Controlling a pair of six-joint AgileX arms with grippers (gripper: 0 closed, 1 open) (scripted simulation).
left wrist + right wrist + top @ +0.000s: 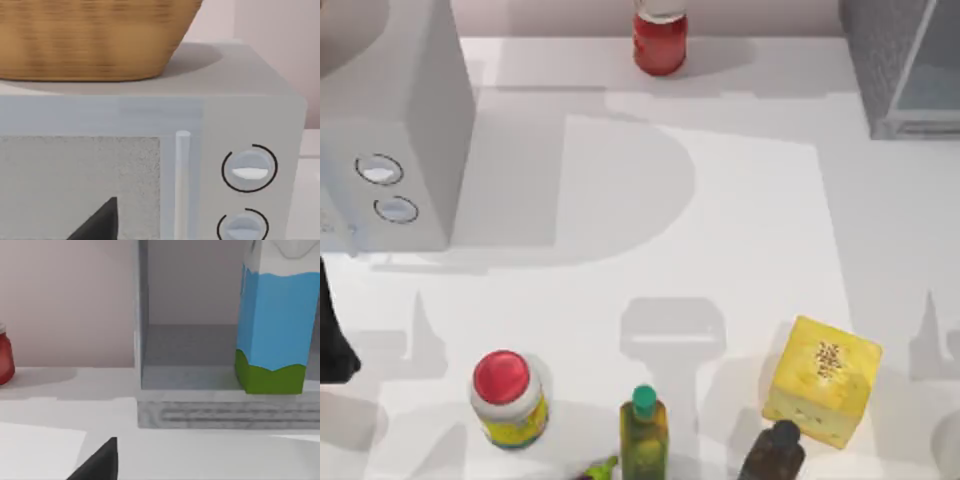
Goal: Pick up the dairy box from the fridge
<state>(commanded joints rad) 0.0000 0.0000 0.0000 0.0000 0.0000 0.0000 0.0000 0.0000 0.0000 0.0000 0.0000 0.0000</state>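
Pincer of my left arm: I cannot tell if it is wide or narrow. From the top view, a dark part of the left arm (332,345) is at the left edge of the worktop (740,250), near the white box with two dials (410,120). The fridge (905,65) stands in the far right corner and a red jar (660,42) at the far edge, well apart from it. On the near side stand a jar with red lid (508,398), a green-capped bottle (643,435), a dark bottle (772,455) and a yellow box (822,380); the dark bottle is just beside the yellow box.

From the left wrist view, the left pincer (97,222) is before the front of the white box, and a wicker basket (95,35) sits on top of this box.

From the right wrist view, the right pincer (100,462) is over the worktop, facing the fridge; its state I also cannot tell. The dairy box (272,325) stands upright inside the fridge, on its floor, well apart from this pincer
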